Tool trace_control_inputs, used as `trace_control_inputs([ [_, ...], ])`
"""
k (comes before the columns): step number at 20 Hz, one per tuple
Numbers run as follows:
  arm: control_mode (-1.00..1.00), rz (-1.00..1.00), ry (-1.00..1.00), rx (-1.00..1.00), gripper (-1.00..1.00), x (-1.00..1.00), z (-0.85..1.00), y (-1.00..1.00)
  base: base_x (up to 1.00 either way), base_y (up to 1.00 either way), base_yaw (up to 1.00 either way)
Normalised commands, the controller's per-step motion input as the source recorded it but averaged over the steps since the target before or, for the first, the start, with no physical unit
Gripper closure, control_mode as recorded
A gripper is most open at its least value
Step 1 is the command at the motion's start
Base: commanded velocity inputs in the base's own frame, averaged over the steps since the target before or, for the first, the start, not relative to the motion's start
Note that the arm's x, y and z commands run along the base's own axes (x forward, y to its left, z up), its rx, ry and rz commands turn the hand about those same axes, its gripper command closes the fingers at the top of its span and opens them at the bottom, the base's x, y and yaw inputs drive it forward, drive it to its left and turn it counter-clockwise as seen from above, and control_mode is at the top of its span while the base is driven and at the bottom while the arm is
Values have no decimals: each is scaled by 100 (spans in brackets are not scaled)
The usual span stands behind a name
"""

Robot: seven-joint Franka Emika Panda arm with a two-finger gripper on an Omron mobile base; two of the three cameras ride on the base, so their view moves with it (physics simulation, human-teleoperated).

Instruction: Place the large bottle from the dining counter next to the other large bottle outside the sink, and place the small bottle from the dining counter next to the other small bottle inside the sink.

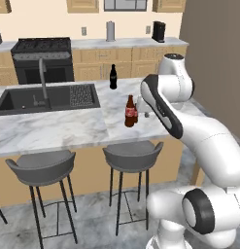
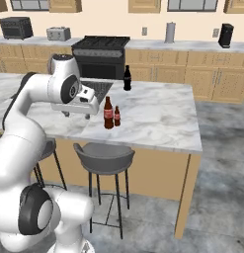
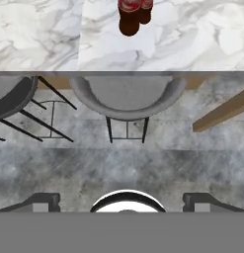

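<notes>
The large bottle (image 1: 129, 112) (image 2: 108, 113) (image 3: 129, 20), brown with a red label, stands near the front edge of the marble dining counter (image 1: 58, 129) (image 2: 153, 116) (image 3: 39, 34). The small bottle (image 1: 136, 115) (image 2: 117, 116) (image 3: 144, 12) stands right beside it. The other large bottle (image 1: 113, 77) (image 2: 127, 78), all black, stands at the far side, right of the sink (image 1: 19, 99) (image 2: 96, 89). My gripper (image 1: 143, 111) (image 2: 77, 116) (image 3: 123, 202) hangs open and empty short of the two brown bottles, over the floor in front of the counter, pointing down. The other small bottle is hidden.
Two grey bar stools (image 1: 41, 168) (image 1: 132, 155) (image 2: 104, 158) (image 3: 127, 96) stand under the counter's front edge. A tall faucet (image 1: 42, 78) rises at the front side of the basin. A black stove (image 1: 42, 61) (image 2: 101, 57) and wooden cabinets line the back wall.
</notes>
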Motion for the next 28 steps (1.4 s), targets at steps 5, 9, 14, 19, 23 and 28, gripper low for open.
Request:
trace_control_inputs([
  [5,100,0,0,0,-100,0,0,0,100,4,0],
  [9,100,0,0,0,-100,0,0,0,79,6,0],
  [14,100,0,0,0,-100,0,0,0,9,0,0],
  [19,100,0,0,0,-100,0,0,0,0,0,0],
  [23,100,0,0,0,-100,0,0,0,0,0,0],
  [28,-100,0,0,0,-100,1,0,0,0,0,0],
])
